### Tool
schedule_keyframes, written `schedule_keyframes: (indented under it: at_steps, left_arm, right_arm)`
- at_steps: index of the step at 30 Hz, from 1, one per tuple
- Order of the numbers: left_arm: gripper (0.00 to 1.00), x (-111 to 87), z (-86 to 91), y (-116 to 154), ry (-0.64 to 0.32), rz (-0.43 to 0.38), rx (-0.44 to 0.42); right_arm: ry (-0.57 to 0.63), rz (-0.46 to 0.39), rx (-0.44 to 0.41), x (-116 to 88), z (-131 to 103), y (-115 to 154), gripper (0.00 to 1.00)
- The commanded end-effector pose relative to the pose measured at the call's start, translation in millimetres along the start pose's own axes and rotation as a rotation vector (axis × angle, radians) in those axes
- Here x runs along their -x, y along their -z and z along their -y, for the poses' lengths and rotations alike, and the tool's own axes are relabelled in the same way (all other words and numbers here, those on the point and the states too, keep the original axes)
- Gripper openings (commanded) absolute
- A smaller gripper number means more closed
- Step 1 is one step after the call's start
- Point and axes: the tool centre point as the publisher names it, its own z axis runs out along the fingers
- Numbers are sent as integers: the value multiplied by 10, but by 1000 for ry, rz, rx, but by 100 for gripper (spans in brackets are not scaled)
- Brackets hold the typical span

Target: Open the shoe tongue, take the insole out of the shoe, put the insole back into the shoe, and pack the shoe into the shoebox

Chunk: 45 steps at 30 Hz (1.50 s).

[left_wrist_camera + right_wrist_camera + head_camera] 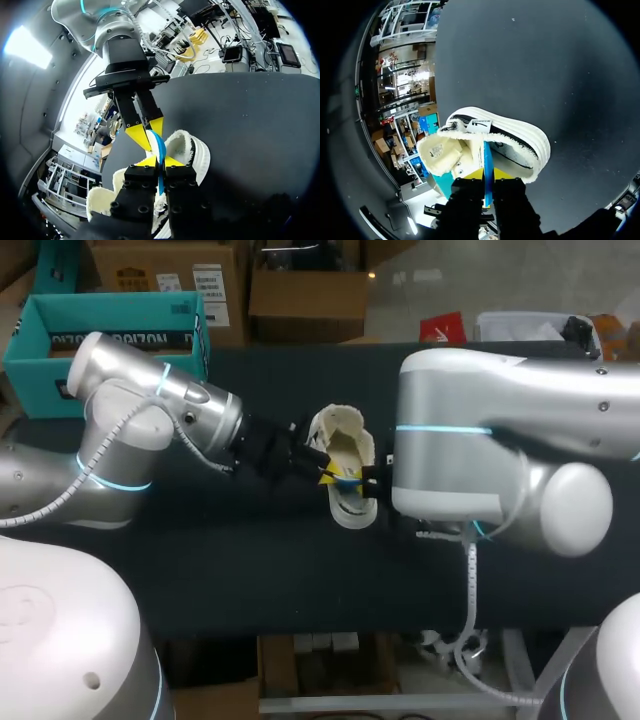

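Where the two arms meet at the middle of the dark table [250,570], a cream, fleece-lined shoe [345,445] lies between them. The left gripper [161,161] comes in from one side and the right gripper [488,175] from the other, their yellow tips nearly nose to nose over the shoe's mouth. Both are pinched tight on the same thin blue insole [160,147] (seen edge-on, so little more than a strip), held just above the opening. The teal shoebox [110,325] stands open-topped at the table's far left corner, well apart from the shoe.
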Motion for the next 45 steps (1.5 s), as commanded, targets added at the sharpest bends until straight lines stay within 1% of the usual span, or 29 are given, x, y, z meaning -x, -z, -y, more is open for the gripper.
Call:
schedule_keyframes:
  at_steps: [1,10,18,24,28,30,33,36,39,41,43,44,45]
  left_arm:
    - [0,2,10,-21,2,12,2]
    - [0,-45,-81,-79,14,24,17]
    - [0,-62,-233,-121,42,21,55]
    - [0,-52,-286,-127,58,24,61]
    - [0,-40,-272,-113,62,25,57]
    - [5,-38,-246,-93,61,26,54]
    - [7,-31,-218,-65,56,32,48]
    - [18,-26,-180,-73,52,33,44]
    - [23,-8,-151,-94,47,34,38]
    - [24,3,-132,-107,41,34,34]
    - [20,10,-114,-114,37,33,35]
    - [15,12,-108,-114,35,34,37]
    - [6,15,-108,-113,34,36,39]
  right_arm:
    - [-3,-27,40,40,43,-71,0]
    - [17,-17,53,-35,18,-158,0]
    - [23,8,42,-65,-54,-326,0]
    - [21,20,45,-78,-111,-386,0]
    - [17,24,51,-78,-154,-376,0]
    - [15,20,57,-77,-162,-338,0]
    - [17,15,72,-76,-174,-269,0]
    - [21,14,86,-84,-181,-227,0]
    - [29,16,103,-92,-178,-213,0]
    - [32,17,111,-97,-177,-209,0]
    - [37,18,123,-99,-177,-207,0]
    - [39,20,129,-100,-183,-210,0]
    - [39,21,131,-95,-194,-221,0]
